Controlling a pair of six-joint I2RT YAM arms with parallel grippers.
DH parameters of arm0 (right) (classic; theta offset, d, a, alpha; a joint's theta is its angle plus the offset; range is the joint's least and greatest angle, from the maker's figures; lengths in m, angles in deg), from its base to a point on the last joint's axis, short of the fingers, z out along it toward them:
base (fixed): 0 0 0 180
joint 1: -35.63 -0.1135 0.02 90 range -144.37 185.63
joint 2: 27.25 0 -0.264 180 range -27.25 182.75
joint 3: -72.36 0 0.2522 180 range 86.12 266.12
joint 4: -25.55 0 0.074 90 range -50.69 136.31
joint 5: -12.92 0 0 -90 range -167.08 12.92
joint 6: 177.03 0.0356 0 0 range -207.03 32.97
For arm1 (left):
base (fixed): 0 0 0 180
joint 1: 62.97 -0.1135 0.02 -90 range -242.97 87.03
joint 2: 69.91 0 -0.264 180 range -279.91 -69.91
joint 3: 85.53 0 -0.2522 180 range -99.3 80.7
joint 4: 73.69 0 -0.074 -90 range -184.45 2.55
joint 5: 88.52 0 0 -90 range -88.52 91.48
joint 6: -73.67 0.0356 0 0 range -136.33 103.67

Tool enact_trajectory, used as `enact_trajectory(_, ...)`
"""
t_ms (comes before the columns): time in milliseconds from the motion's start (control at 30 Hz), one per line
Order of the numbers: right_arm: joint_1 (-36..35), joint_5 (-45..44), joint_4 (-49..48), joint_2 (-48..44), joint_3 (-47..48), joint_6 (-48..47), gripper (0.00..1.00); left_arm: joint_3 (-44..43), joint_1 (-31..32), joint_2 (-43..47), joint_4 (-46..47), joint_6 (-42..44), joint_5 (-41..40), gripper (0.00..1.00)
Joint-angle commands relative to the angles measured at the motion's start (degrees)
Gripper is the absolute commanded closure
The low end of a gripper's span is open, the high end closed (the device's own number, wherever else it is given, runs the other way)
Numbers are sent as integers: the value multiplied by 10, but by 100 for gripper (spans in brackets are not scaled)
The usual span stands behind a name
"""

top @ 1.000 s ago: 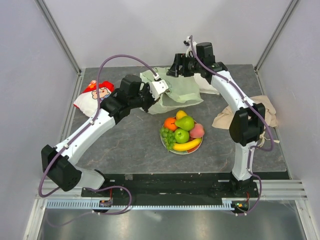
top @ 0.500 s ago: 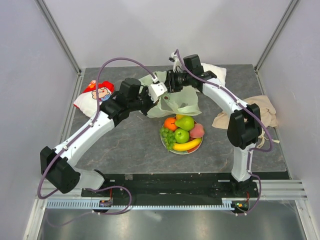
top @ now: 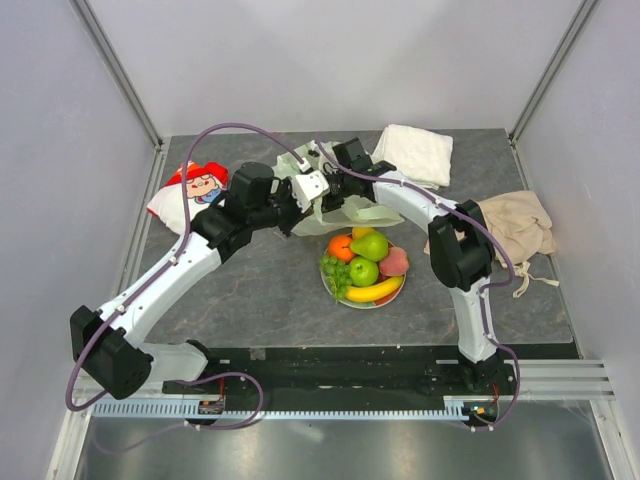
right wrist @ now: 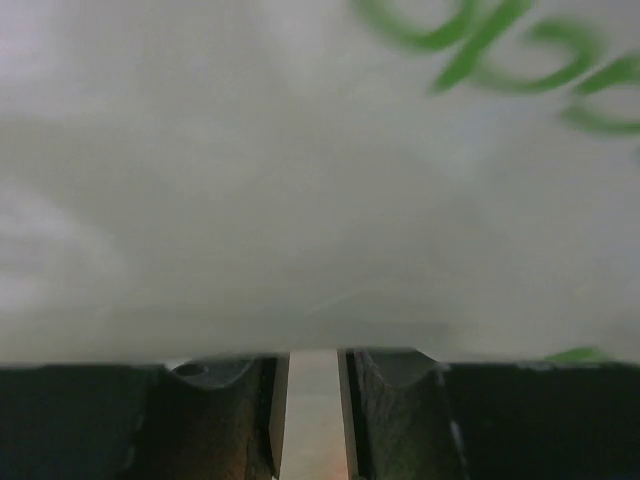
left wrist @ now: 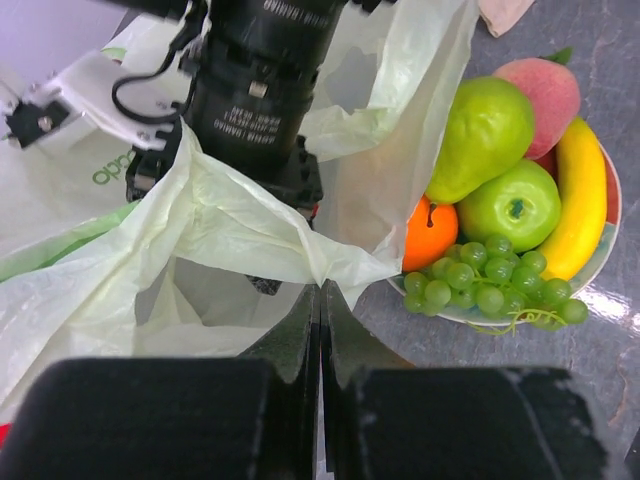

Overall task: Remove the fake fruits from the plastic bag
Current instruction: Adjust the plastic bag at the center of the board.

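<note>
1. The top view shows the whole table. The plastic bag (top: 350, 212) lies crumpled at mid-table between the two arms. Just in front of it, the fake fruits (top: 365, 262) are heaped on a plate (top: 362, 305).
2. That view shows a red-and-white snack packet (top: 190, 186) at the far left, a folded white towel (top: 416, 153) at the back and a beige cloth (top: 512, 226) at the right.
3. The left wrist view gives the detail. The left gripper (left wrist: 320, 300) has its fingers pressed together on a gathered fold of the bag's film, holding it up like a tent.
4. The same view picks out the pear (left wrist: 490, 130), apple (left wrist: 515, 205), orange (left wrist: 428, 238), grapes (left wrist: 480, 285), banana (left wrist: 582, 215) and peach (left wrist: 545, 90). The bag's edge reaches the plate's far side.
5. It also shows the right arm's black wrist (left wrist: 260, 90) pushed into the bag's mouth.
6. The right wrist view is filled with blurred pale film and green print. The right gripper (right wrist: 313, 400) has its fingers standing a narrow slot apart with something pale between them. Whether it grips the film cannot be told.
7. From above, the right claw's tips are buried in plastic. No view shows whether any fruit is in the bag.
</note>
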Motion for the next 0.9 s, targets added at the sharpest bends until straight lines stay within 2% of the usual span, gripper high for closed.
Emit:
enact_trajectory(0, 2, -131, -22, 23, 56, -47, 66, -3, 0, 20, 6, -9, 40, 98)
enact_trajectory(100, 9, -185, -23, 54, 118, -72, 60, 17, 0, 31, 2, 4, 46, 98)
enact_trajectory(267, 26, -210, -24, 79, 168, -85, 55, 53, 0, 44, -2, 28, 32, 98)
enact_trajectory(367, 28, -230, -27, 80, 168, -104, 37, 68, 0, 49, -5, 38, 29, 98)
enact_trajectory(400, 26, -231, -28, 86, 168, -108, 28, 71, 0, 48, -8, 41, 29, 98)
enact_trajectory(533, 27, -264, -27, 102, 170, -118, 13, 67, 0, 41, -9, 47, 27, 98)
enact_trajectory(633, 29, -260, -24, 107, 175, -123, 12, 60, 0, 36, -9, 47, 27, 98)
enact_trajectory(867, 27, -187, -24, 64, 162, -95, 14, 60, 0, 32, -3, 43, 20, 98)
